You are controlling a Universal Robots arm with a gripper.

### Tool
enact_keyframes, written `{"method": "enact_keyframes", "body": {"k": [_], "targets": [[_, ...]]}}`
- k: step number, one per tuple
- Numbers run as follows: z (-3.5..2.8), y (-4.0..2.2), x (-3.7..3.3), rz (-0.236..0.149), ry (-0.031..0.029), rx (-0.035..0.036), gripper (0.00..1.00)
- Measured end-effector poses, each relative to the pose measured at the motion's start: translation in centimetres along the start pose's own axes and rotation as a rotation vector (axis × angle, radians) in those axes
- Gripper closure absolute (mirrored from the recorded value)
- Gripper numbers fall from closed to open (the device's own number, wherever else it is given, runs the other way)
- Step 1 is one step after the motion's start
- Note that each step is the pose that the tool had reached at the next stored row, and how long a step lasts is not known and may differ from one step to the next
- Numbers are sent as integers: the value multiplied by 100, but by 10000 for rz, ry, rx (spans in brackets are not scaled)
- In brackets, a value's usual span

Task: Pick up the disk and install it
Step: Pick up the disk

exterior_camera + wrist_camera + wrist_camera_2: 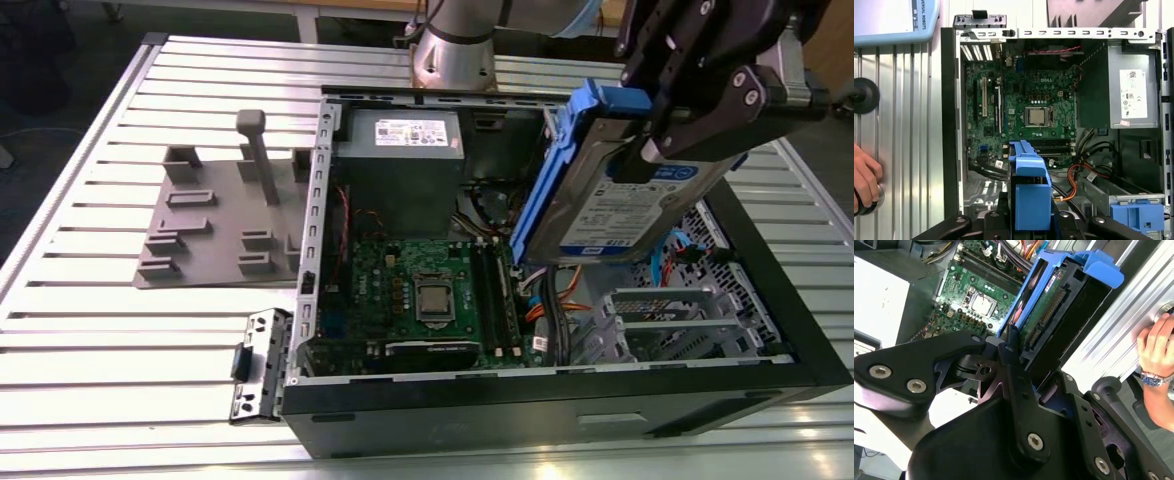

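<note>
Clearly the jaws of the black gripper (674,135) are clenched on the disk (621,215), a flat silver hard drive with a white-and-blue label framed by a blue plastic carrier. They grasp it near its upper end, so it hangs tilted below them, off every surface. Directly under the jaws, in the first wrist view, lie the orange and black cables (1074,182) and the edge of the green circuit board (1024,100). Just to one side of them sits the grey metal cage (1114,192) with its blue plastic latch (1128,212). Farther out are the large grey power supply box (400,160), the open black computer case (787,300), and the slatted metal table (120,340), where a person's hand (864,182) rests beyond the case wall. I judge the disk lifted but not yet seated. Doing this carry well calls for an even squeeze, the carrier square to the cage, and the hanging end clear of those cables.
</note>
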State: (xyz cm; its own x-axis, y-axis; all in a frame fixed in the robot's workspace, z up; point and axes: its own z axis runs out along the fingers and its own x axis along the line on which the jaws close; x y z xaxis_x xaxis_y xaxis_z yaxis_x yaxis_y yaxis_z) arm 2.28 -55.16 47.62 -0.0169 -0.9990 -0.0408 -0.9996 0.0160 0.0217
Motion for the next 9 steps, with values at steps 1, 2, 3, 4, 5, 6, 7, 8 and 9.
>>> {"method": "enact_keyframes", "body": {"k": [1,2,3,4,5,6,7,8,9], "targets": [[0,-15,2,2,1,-1,64],[1,-30,5,4,0,-2,64],[1,-44,7,7,1,-3,64],[2,-58,8,9,0,-4,64],[3,-73,10,11,-1,-4,64],[3,-89,12,13,0,-6,64],[3,-106,13,15,1,-7,64],[4,-122,15,17,0,-8,64],[5,-138,16,19,-1,-10,64]]}}
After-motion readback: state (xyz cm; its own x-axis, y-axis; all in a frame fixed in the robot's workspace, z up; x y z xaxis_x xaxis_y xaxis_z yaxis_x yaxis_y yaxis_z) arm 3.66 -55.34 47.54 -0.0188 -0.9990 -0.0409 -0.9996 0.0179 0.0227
